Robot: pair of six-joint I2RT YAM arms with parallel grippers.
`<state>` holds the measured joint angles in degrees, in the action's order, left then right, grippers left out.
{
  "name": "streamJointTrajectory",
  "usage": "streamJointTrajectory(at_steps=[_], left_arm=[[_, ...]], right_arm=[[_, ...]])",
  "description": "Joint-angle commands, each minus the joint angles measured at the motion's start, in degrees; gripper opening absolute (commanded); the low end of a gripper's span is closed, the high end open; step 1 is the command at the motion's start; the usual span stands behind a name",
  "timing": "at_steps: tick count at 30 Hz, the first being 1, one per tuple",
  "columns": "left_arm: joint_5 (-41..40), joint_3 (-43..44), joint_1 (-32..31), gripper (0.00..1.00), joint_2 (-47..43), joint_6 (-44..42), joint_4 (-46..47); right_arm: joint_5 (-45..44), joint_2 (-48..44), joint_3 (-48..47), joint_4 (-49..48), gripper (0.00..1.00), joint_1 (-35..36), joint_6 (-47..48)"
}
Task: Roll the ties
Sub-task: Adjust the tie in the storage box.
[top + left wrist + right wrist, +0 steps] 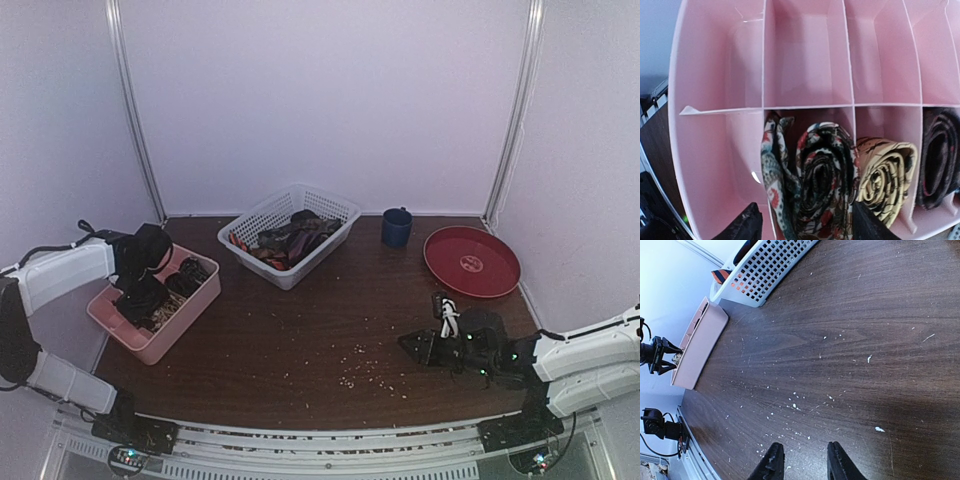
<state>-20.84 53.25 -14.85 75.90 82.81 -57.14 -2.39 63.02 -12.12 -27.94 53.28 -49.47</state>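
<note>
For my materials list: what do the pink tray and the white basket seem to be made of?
Pink tray: probably thin plastic, smooth and faintly glossy; its dividers catch light. White basket: probably moulded plastic; a regular lattice of holes in its walls.

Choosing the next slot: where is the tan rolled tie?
In the pink tray at the table's left; the left wrist view shows the tan rolled tie between the floral roll and the dark brown roll.

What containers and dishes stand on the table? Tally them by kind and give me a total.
White lattice basket: 1
Pink compartment tray: 1
Blue mug: 1
Red plate: 1
Total: 4
</note>
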Motion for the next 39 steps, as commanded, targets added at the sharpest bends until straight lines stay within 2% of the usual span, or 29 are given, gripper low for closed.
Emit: streamJointTrajectory(at_steps=[1,5,11,16,22,28,39], left_arm=[[1.47,-2.63,-0.22,0.56,-1.25,-0.80,1.46],[1.65,-5.70,-0.31,0.45,-2.82,-0.89,2.76],[3.15,-10.60,-0.35,0.43,-3.23,-1.04,6.80],[3.16,-8.43,-0.30,0.45,-2.37,-1.61,6.68],[1.66,-4.76,-0.31,0.58,-3.74,-1.49,4.14],[-2.52,-0.24,-0.34,0.58,-5.25,-1.68,-0.09],[-6.27,-4.11,-0.33,0.34,-8.45,-1.63,0.34]], right_arm=[[-1.01,-0.21,-1.41,0.47,0.31,0.27,0.60],[-0.80,0.59,-0.99,-0.73,0.31,0.43,0.16],[-0.98,0.60,-1.42,0.01,0.31,0.68,0.37],[-1.28,-0.05,-2.00,1.15,0.31,0.78,0.52],[-1.82,-0.36,-1.46,0.78,0.31,1.26,0.03],[-2.19,-0.85,-1.44,1.21,0.31,1.36,0.07],[-2.65,-0.75,-1.35,1.32,0.31,1.58,0.14]])
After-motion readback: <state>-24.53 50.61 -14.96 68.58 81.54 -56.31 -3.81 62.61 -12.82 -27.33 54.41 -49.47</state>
